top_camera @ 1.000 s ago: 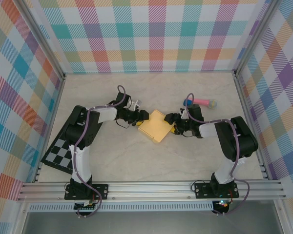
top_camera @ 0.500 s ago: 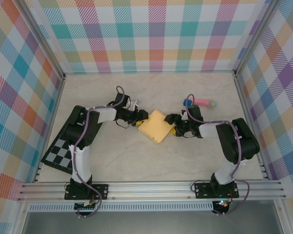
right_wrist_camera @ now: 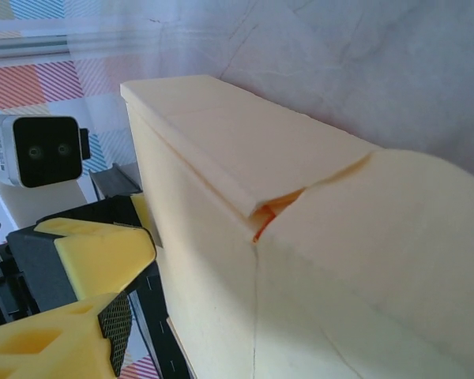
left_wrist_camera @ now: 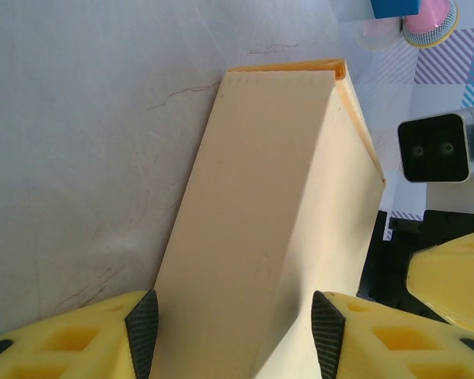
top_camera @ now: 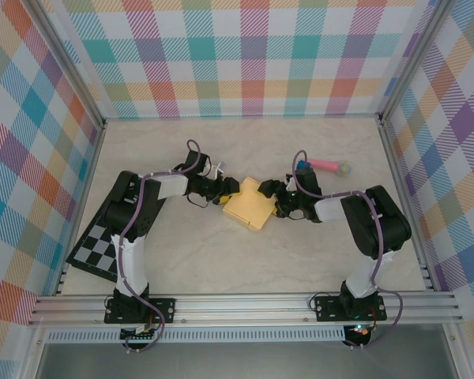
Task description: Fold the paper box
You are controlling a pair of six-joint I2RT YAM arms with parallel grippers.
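The paper box point(top_camera: 251, 204) lies near the middle of the surface, directly between the two arms, turned so that it reads as a diamond from above. The left tool point(left_wrist_camera: 233, 328) meets it from the left. In the left wrist view its two black pads point(left_wrist_camera: 142, 330) sit at the box's top and bottom, so it is pinching the near end of the box. From there the box extends away from that tool, toward the right arm.

The right tool point(top_camera: 275, 202) is at the box's far, right-hand end, touching it or just beside it. Its fingers are spread, not pressed together.

The right wrist view looks closely at that end. There a flap edge point(right_wrist_camera: 280, 207) stands slightly proud, and an orange gap shows at the seam. This looks like the one closure left unfinished. Since the left tool appears to anchor the opposite end, the right tool is the nearer one to push this flap home. It would press across the box, toward the left tool
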